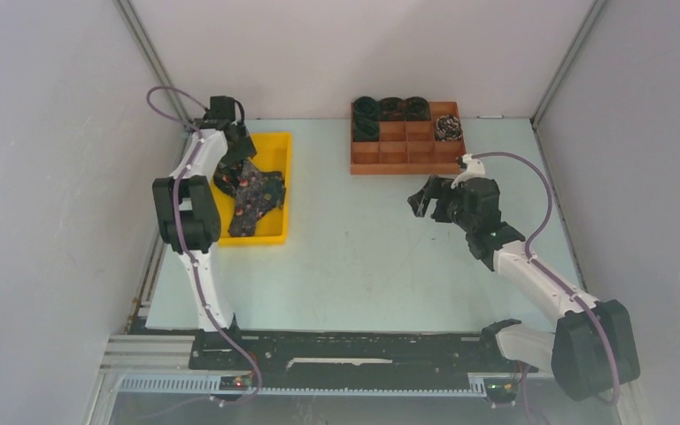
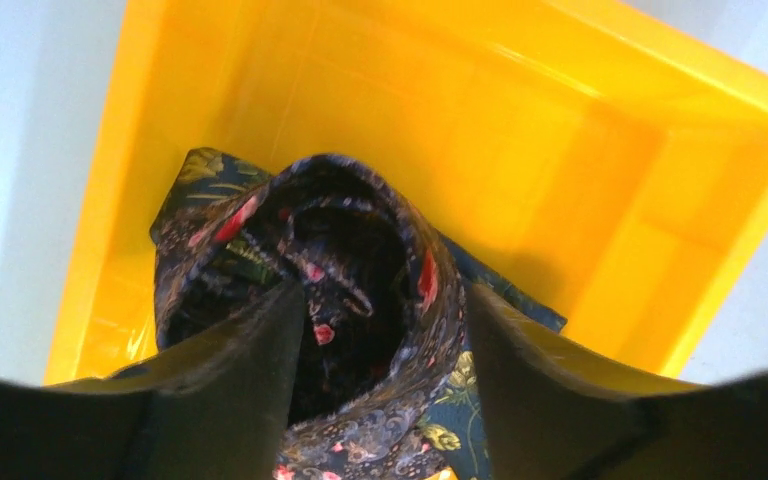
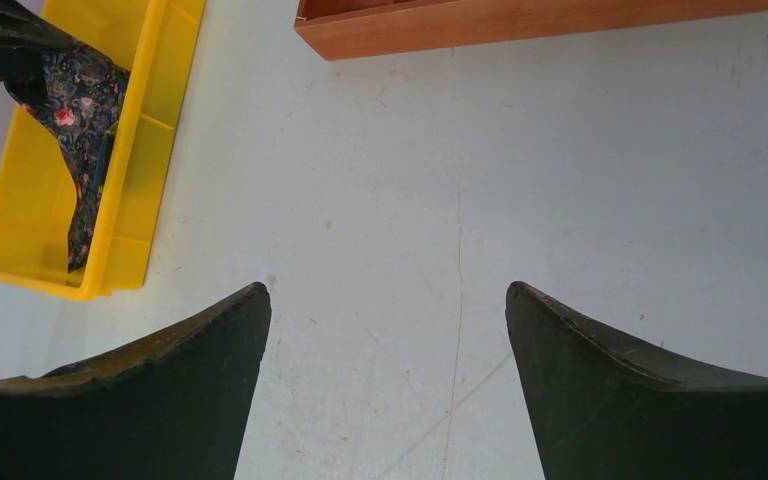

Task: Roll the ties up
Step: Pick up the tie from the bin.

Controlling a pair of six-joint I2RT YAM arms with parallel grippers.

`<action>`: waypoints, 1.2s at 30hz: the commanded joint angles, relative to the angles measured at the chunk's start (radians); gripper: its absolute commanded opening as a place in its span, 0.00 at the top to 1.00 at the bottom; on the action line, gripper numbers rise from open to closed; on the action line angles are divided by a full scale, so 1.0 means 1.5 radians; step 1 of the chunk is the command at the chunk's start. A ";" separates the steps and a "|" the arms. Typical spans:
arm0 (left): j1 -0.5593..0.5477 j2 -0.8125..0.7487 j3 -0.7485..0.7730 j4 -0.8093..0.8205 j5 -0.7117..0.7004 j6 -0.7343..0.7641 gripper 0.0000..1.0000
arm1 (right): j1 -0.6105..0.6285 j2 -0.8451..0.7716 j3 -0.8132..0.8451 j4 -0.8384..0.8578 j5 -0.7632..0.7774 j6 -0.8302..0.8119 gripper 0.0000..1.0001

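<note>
Loose dark floral ties (image 1: 252, 190) lie heaped in the yellow bin (image 1: 279, 142). My left gripper (image 1: 235, 158) reaches down into the bin's far end. In the left wrist view its jaws (image 2: 382, 295) stand open on either side of a raised fold of one tie (image 2: 360, 230). Several rolled ties (image 1: 391, 108) sit in the far cells of the wooden divided tray (image 1: 407, 166), one paler coil (image 1: 448, 128) at its right. My right gripper (image 1: 421, 199) hovers over bare table below the tray, open (image 3: 388, 295) with nothing between its fingers.
The right wrist view shows the yellow bin (image 3: 140, 180) with a tie (image 3: 75, 90) at the upper left and the wooden tray's edge (image 3: 520, 25) along the top. White walls close in the table on three sides. Lilac cables run along both arms.
</note>
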 commanded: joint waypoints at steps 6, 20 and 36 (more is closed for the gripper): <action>0.004 0.046 0.103 -0.031 0.043 0.008 0.84 | -0.001 0.020 0.039 0.028 -0.009 -0.010 0.12; -0.012 -0.177 0.074 -0.021 0.137 -0.029 1.00 | 0.006 -0.002 0.039 0.016 0.004 -0.012 0.14; -0.210 -0.500 -0.030 0.054 0.353 -0.056 1.00 | -0.001 -0.239 0.164 -0.273 0.077 -0.007 0.11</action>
